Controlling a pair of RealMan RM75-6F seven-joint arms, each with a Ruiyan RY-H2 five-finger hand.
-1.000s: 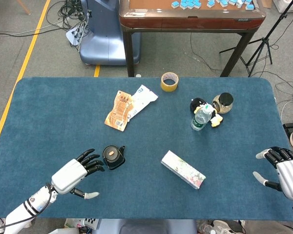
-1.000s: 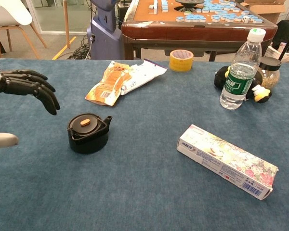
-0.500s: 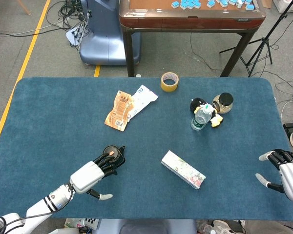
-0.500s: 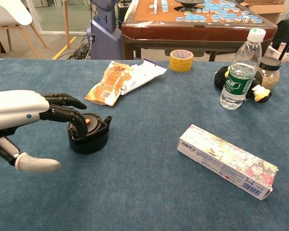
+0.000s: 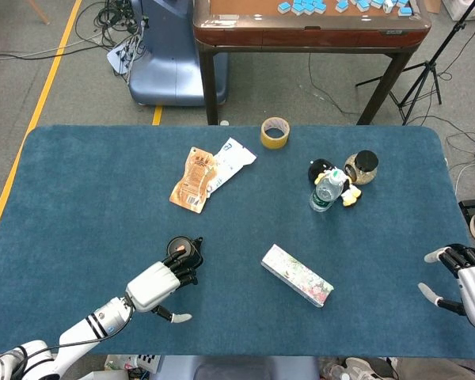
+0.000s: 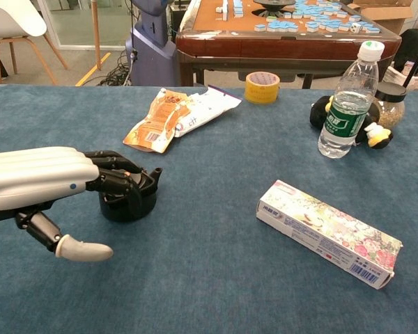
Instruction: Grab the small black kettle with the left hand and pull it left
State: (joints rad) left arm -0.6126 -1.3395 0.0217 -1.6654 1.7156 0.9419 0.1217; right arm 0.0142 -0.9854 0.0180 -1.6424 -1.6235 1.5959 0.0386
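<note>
Left hand: left hand point(image 6: 45, 181) reaches in from the near left edge; dark fingers point(image 6: 118, 182) curl over the top and front of the small black kettle point(image 6: 136, 198), touching it; the thumb point(image 6: 80, 248) sticks out low on the near side, clear of the kettle. Whether the grip is closed cannot be told.
Kettle: squat black pot point(image 5: 186, 252) with an orange knob on its lid point(image 5: 179, 248), directly under the fingertips; the spout points away from the hand, toward the far right.
Right hand: right hand point(image 5: 465, 277) lies at the right table edge, fingers spread, holding nothing.
Containers: beyond the kettle to the far right, a clear bottle point(image 6: 343, 101) with a white cap and green label stands upright; just behind it stands a jar point(image 6: 389, 106) with a dark lid, its contents unclear.
Other items: snack packets point(image 6: 175, 117) lie beyond the left hand; a tape roll point(image 6: 262, 87) lies farther off; a flowered box point(image 6: 329, 233) lies to the right of the kettle, well apart.
Open room: bare blue cloth point(image 5: 79, 198) extends leftward from the hand to the table's left edge.
</note>
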